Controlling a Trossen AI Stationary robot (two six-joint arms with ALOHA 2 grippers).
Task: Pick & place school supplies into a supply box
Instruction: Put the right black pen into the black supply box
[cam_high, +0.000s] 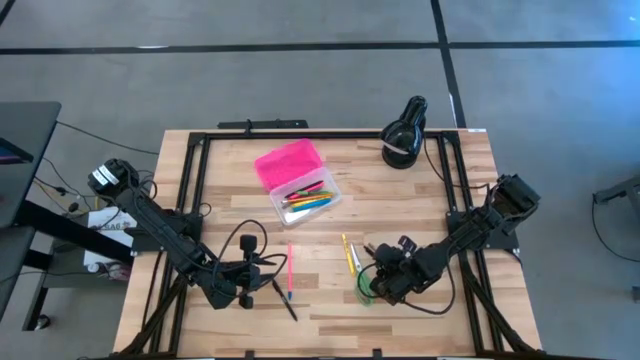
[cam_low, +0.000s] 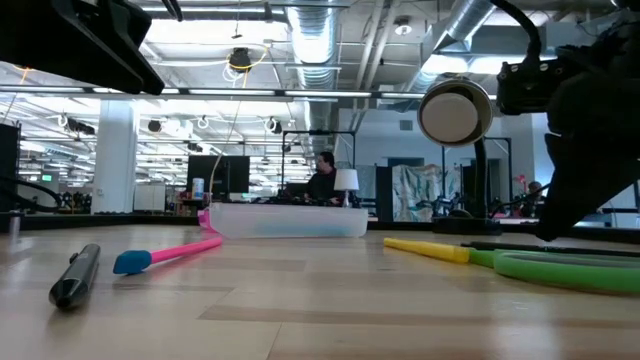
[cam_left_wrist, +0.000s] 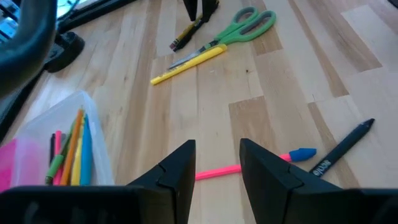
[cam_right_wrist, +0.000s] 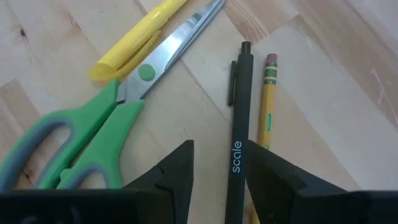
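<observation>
Right claw (cam_right_wrist: 217, 165) part open around a black pen (cam_right_wrist: 238, 134), beside green scissors (cam_right_wrist: 87, 140), left claw (cam_left_wrist: 217, 165) open, holding nothing, over a pink pen (cam_left_wrist: 217, 171)

scissors (cam_right_wrist: 93, 140): green handles with grey inner rims
box lid (cam_high: 287, 163): bright pink
marker (cam_right_wrist: 140, 38): yellow
pen (cam_right_wrist: 238, 130): black, white lettering

I see 2 dark, jointed arms with black cables looping along them. My left gripper (cam_left_wrist: 214, 171) and right gripper (cam_right_wrist: 217, 171) each carry 2 matte black, angular, wedge-shaped fingers.
</observation>
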